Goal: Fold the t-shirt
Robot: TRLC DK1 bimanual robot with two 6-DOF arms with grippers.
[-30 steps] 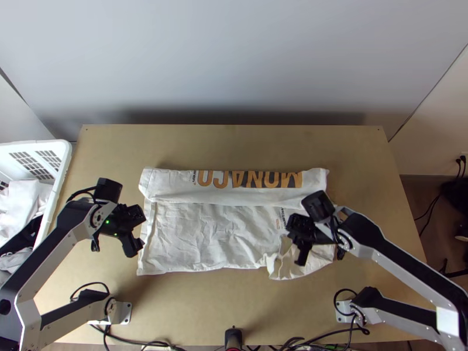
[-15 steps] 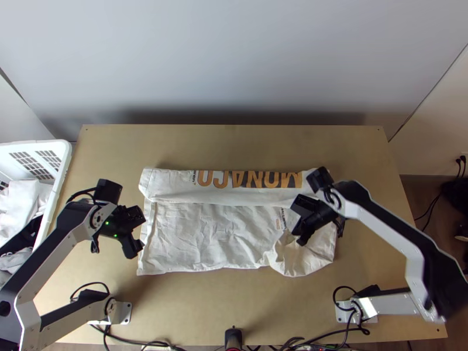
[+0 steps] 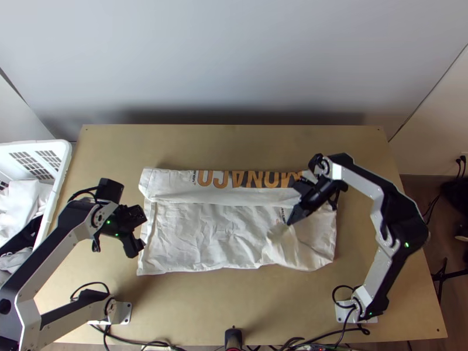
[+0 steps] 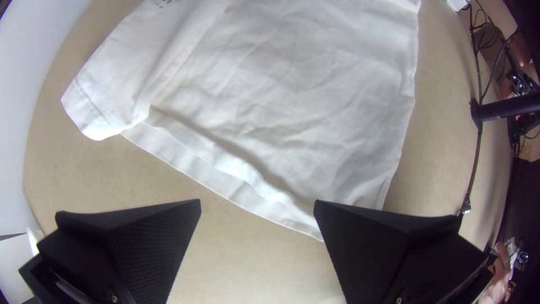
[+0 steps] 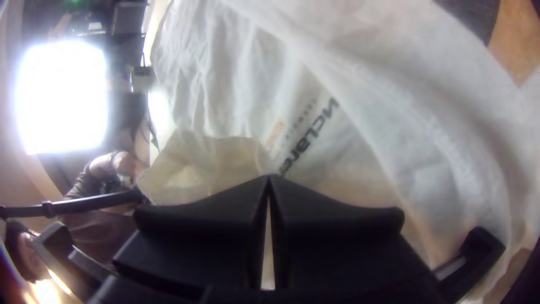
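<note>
The white t-shirt (image 3: 199,234) lies spread on the table, its far part folded over in a long band with orange lettering. My left gripper (image 3: 139,231) stands open beside its left edge; in the left wrist view the t-shirt (image 4: 298,95) lies beyond the gripper (image 4: 257,204), with nothing between its fingers. My right gripper (image 3: 291,222) is over the right part, shut on the t-shirt, a bit of which is drawn up at the fingertips. The right wrist view has the gripper (image 5: 269,179) with its fingertips together at a raised fold of the t-shirt (image 5: 225,163).
A white basket (image 3: 63,169) with cloths in it stands at the left edge of the wooden table (image 3: 234,146). Cables run along the near edge, beside a black post (image 3: 233,336). Bare wood borders the t-shirt. A person's hand (image 5: 126,163) shows beyond the table.
My right gripper has moved up the picture and slightly left, its arm bending outward at the elbow. The t-shirt's near right edge has drawn up the picture. The left arm has kept still.
</note>
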